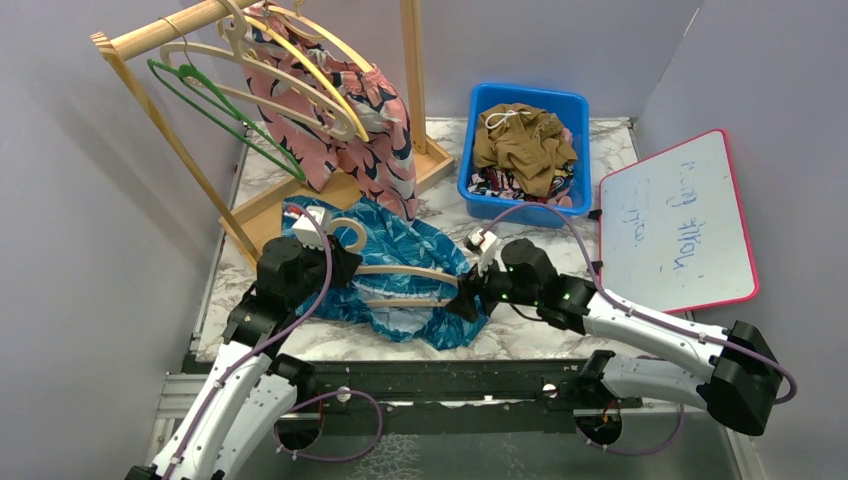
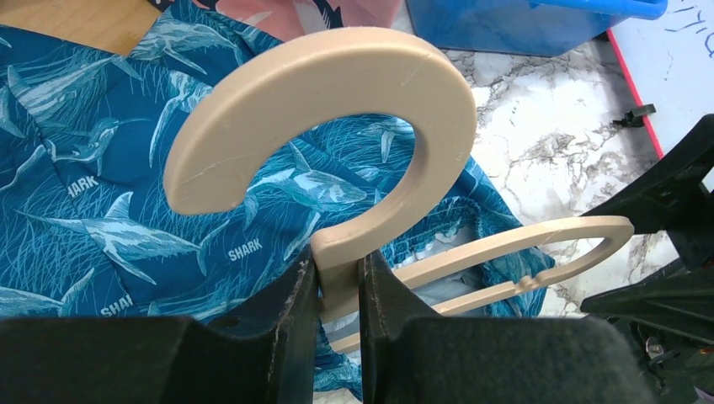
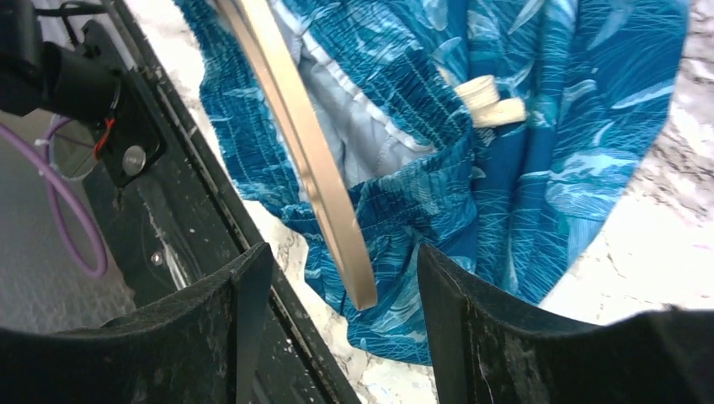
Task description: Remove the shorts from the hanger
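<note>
Teal shark-print shorts (image 1: 400,245) lie crumpled on the marble table, still threaded on a beige wooden hanger (image 1: 400,272). My left gripper (image 1: 345,262) is shut on the neck of the hanger, just below its hook (image 2: 337,93). In the left wrist view my left gripper (image 2: 339,286) pinches that neck between both fingers. My right gripper (image 1: 468,295) is at the hanger's right end. In the right wrist view it (image 3: 341,278) stands open, with the tip of the hanger arm (image 3: 311,160) between its fingers, touching neither. The shorts' elastic waistband (image 3: 421,160) bunches beside that arm.
A wooden rack (image 1: 170,30) at the back left carries empty hangers, a green hanger (image 1: 220,110) and pink shorts with navy blotches (image 1: 370,140). A blue bin (image 1: 470,180) at the back holds olive-brown shorts (image 1: 525,145). A whiteboard (image 1: 675,225) leans at the right.
</note>
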`<state>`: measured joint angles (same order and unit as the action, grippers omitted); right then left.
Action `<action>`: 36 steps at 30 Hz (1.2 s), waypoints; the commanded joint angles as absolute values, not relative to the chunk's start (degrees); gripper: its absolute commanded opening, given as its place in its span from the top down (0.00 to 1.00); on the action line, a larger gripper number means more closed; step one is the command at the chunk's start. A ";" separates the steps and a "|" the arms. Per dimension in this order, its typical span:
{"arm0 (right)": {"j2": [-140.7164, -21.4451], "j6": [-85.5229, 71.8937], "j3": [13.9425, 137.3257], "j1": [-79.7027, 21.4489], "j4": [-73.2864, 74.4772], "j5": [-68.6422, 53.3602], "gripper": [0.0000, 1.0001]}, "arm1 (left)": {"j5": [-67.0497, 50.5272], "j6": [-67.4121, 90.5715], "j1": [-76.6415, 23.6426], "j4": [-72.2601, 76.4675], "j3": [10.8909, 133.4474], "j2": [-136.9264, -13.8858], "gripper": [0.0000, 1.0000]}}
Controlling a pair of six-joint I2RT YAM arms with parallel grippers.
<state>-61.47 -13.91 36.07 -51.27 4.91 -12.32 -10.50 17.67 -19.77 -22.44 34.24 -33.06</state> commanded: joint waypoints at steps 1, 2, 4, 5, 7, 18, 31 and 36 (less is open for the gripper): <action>-60.67 -12.46 34.10 -51.15 -0.90 -19.22 0.36 | -10.70 17.05 -19.60 -20.39 34.46 -32.28 1.00; -60.25 -12.32 33.87 -51.11 -1.32 -19.93 0.38 | -10.84 17.05 -19.58 -20.37 34.50 -32.40 1.00; -59.35 -12.33 33.16 -51.09 -2.52 -20.90 0.44 | -11.34 17.05 -19.53 -20.26 34.41 -32.51 1.00; -58.88 -12.43 32.58 -51.00 -3.48 -21.22 0.46 | -11.68 17.01 -19.57 -20.10 34.38 -32.55 1.00; -58.20 -12.51 31.53 -50.37 -5.62 -22.63 0.51 | -12.30 16.96 -19.59 -19.96 34.37 -32.52 1.00; -59.30 -15.46 26.96 -46.21 -17.66 -34.48 0.84 | -14.02 16.87 -19.59 -19.22 34.10 -32.52 1.00; -52.83 -11.93 28.65 -44.74 -9.54 -30.36 0.99 | -13.54 17.05 -19.51 -19.32 33.75 -33.49 0.42; -52.90 -13.83 31.71 -44.73 -1.82 -21.49 0.99 | -14.01 17.31 -19.59 -19.31 33.84 -35.66 0.28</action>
